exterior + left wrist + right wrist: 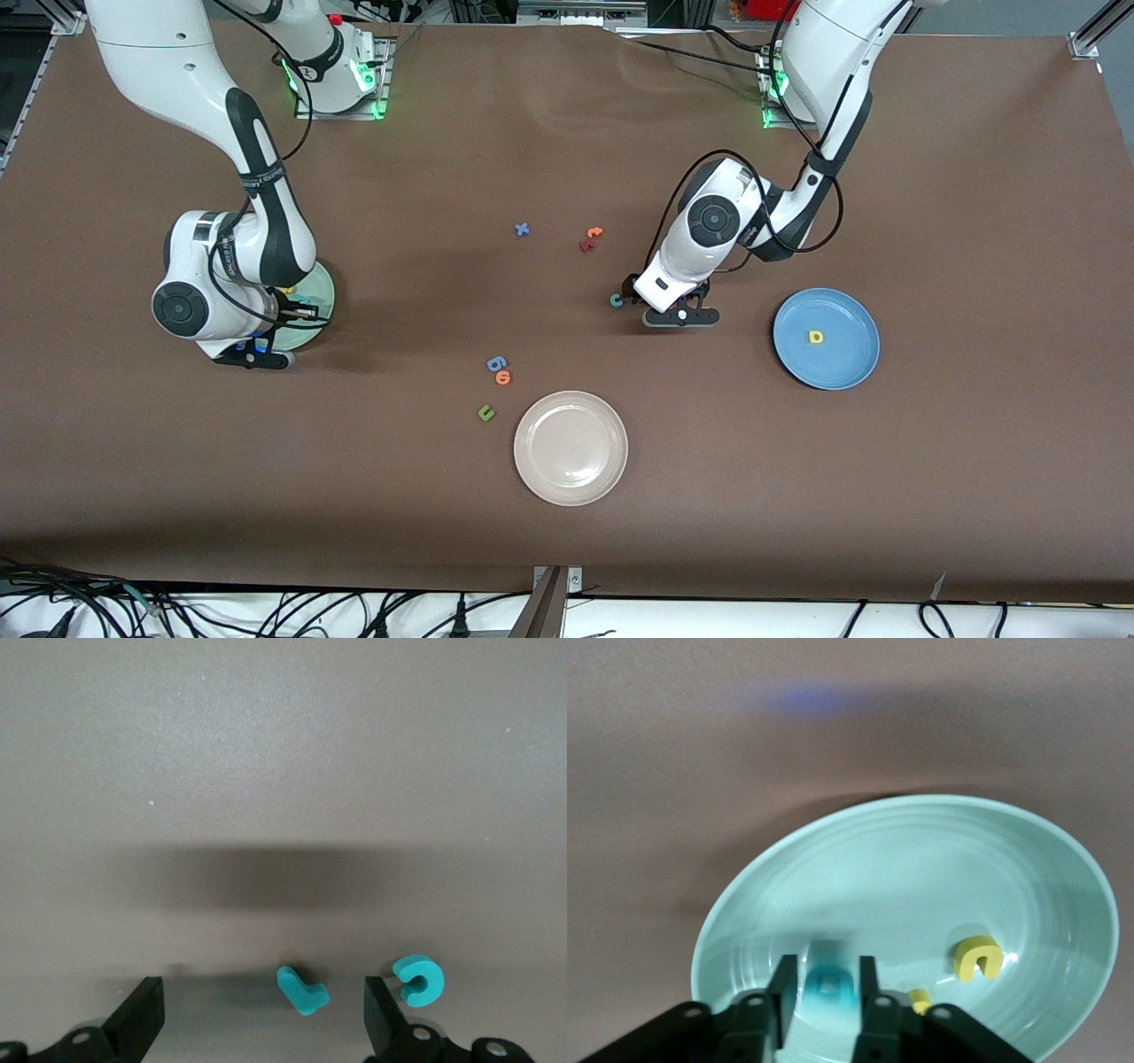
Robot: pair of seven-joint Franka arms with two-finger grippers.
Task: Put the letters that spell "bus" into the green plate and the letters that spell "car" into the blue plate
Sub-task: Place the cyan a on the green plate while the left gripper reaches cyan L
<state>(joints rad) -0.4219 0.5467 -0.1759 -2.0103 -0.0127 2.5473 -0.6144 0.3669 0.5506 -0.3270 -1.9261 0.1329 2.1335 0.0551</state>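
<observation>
At frame left, the right hand (824, 992) had just let go of the teal "b" (829, 981) over the green plate (1028, 868); the left hand (264, 1010) straddled the teal "r" (301, 989), fingers spread.

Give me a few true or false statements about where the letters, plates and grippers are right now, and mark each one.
1. The blue plate holds a yellow letter. True.
2. The cream plate holds an orange letter. False: nothing lies in it.
3. The left gripper is open, with the teal r between its fingers. True.
4. The teal c is in the blue plate. False: it lies on the table beside the left gripper.
5. The right gripper is over the green plate, a teal letter just let go from its fingers. True.
</observation>
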